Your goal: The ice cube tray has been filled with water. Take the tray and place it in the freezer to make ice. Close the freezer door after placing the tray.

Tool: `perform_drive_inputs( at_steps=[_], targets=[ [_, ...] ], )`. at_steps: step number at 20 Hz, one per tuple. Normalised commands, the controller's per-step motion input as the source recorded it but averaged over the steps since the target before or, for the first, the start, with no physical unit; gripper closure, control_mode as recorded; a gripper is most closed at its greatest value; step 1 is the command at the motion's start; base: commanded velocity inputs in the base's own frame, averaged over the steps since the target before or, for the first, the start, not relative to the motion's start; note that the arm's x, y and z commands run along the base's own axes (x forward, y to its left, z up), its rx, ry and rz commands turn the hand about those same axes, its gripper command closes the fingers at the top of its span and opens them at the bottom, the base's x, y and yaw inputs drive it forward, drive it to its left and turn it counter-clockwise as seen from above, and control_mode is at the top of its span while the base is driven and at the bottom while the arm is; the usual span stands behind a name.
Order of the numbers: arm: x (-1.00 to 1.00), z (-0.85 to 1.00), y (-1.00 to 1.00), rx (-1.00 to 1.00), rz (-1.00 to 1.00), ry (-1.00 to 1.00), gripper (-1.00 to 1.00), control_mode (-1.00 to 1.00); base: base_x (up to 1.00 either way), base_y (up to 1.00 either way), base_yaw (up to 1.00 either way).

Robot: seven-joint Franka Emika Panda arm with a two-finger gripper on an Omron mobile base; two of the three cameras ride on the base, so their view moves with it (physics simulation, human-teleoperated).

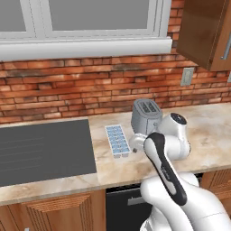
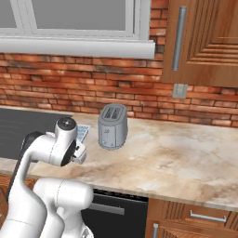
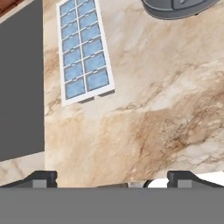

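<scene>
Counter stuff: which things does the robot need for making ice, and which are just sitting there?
Needed:
- ice tray, lying flat on the counter
- water in its cells
- gripper, open, nothing held

Just sitting there:
- toaster, right of the tray
- cooktop, left of the tray
- wall outlet

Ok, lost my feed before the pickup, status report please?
Gripper open, empty, above bare counter. Ice cube tray flat on counter, water in cells, untouched, between cooktop and toaster. Nothing blocking the tray.
</scene>
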Motion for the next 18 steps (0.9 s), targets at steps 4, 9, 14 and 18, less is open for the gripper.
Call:
perform_drive_inputs(
  at_steps=[4, 9, 14, 18],
  targets=[
    [0.00, -0.23, 0.00, 0.13, -0.10, -0.06, -1.00, -1.00, 0.00, 0.00, 0.00],
    [0.09, -0.21, 0.00, 0.12, -0.09, -0.05, -1.00, -1.00, 0.00, 0.00, 0.00],
    [0.22, -0.14, 0.00, 0.08, -0.02, 0.00, -1.00, -1.00, 0.00, 0.00, 0.00],
    [0.28, -0.16, 0.00, 0.06, 0.00, 0.00, -1.00, -1.00, 0.00, 0.00, 0.00]
  ],
)
